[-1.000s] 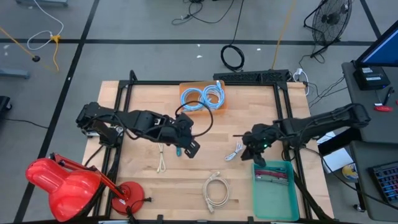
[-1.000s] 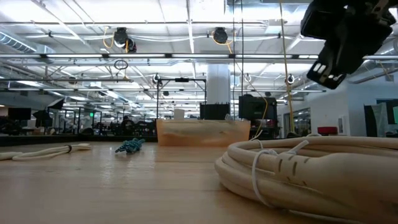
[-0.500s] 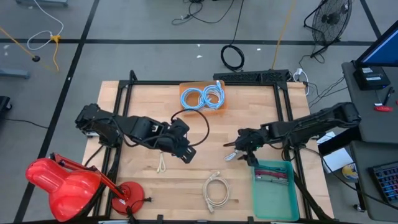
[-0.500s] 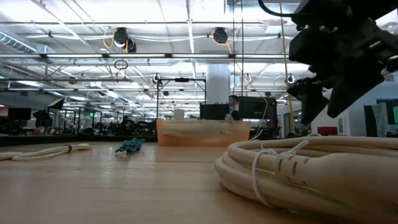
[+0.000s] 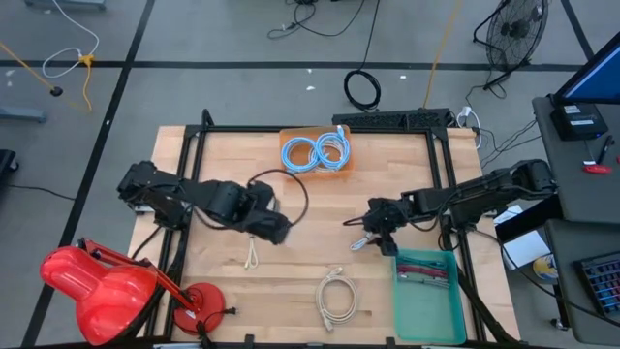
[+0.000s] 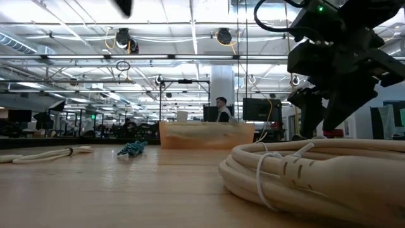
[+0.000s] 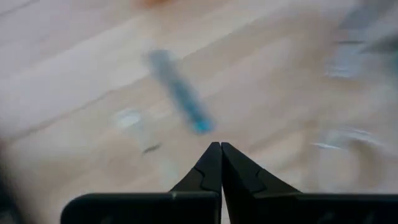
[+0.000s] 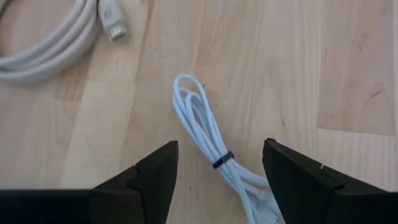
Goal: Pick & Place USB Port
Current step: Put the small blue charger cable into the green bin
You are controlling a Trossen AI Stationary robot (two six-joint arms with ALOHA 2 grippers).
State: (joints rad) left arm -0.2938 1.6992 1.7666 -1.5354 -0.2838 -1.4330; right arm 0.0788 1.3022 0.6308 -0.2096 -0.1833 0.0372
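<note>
— Since a second ago our right gripper (image 8: 214, 180) has come down to just above the thin white USB cable bundle (image 8: 210, 142), jaws spread wide either side.

— So we're reaching; next, lower and pinch at its black tie. It lies loose on the wooden surface (image 5: 223, 276). Our left gripper (image 5: 276, 231), jaws pressed together, has drawn back.

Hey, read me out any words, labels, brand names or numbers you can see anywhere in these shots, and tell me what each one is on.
None can be read.
The white bundled cable, the beige coiled cable, the green tray and the wooden table show no print.
The far signs in the room behind are too small to read.
The left wrist view is too blurred.
</note>
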